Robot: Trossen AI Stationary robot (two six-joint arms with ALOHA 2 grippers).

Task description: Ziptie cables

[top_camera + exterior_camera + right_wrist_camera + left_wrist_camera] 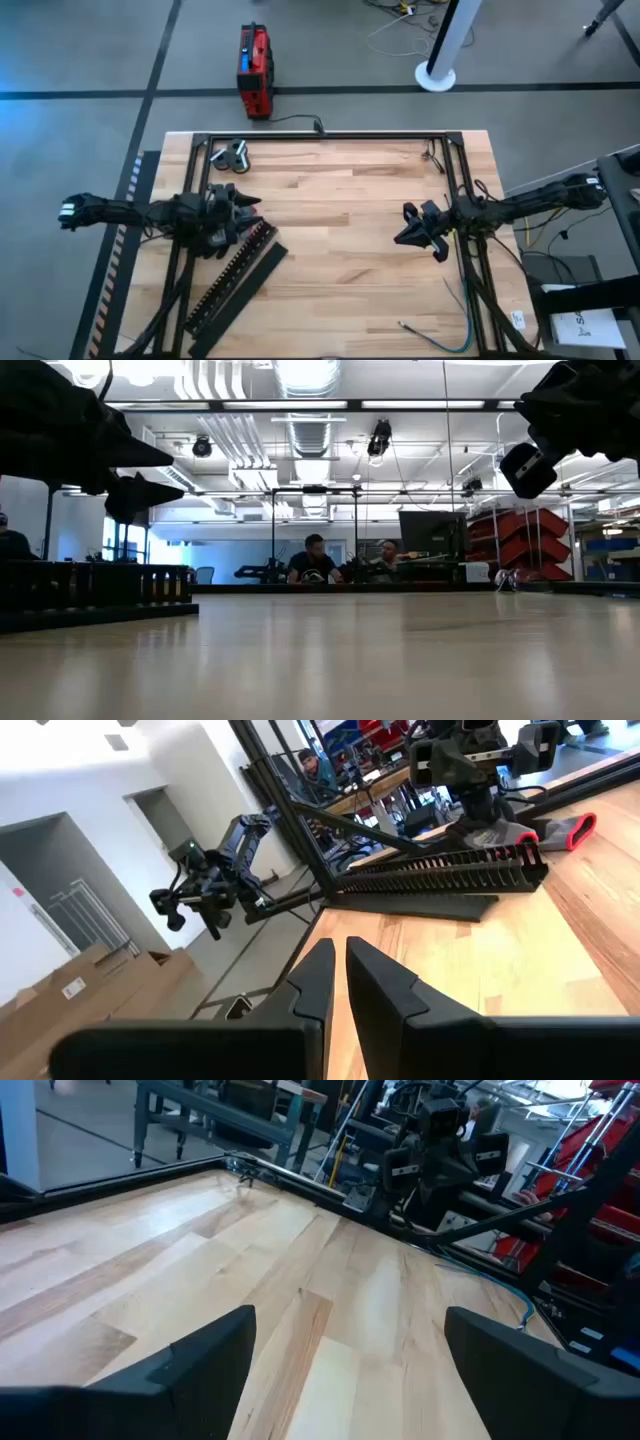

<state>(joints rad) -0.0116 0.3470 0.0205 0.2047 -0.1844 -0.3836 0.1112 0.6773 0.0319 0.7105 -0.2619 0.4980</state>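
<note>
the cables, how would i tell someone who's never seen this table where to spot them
Start at the wooden table and go to its near right corner, below the right gripper. The cables lie loose there, thin blue and green strands curving toward the frame rail. Unlike the stiff black comb-toothed duct on the left side, they are hair-thin and floppy.

Cables [455,325]: thin strands near the table's [340,215] front right corner, partly lost behind the frame rail, colours barely separable, ends too fine to trace. Left gripper [245,207]: fingertips stand clear of the dark comb-toothed duct [235,270] below, so they do not touch it; in the low view both arms are cropped by the upper edge. Small tool [232,155] near the back rail: too small to identify.
</note>
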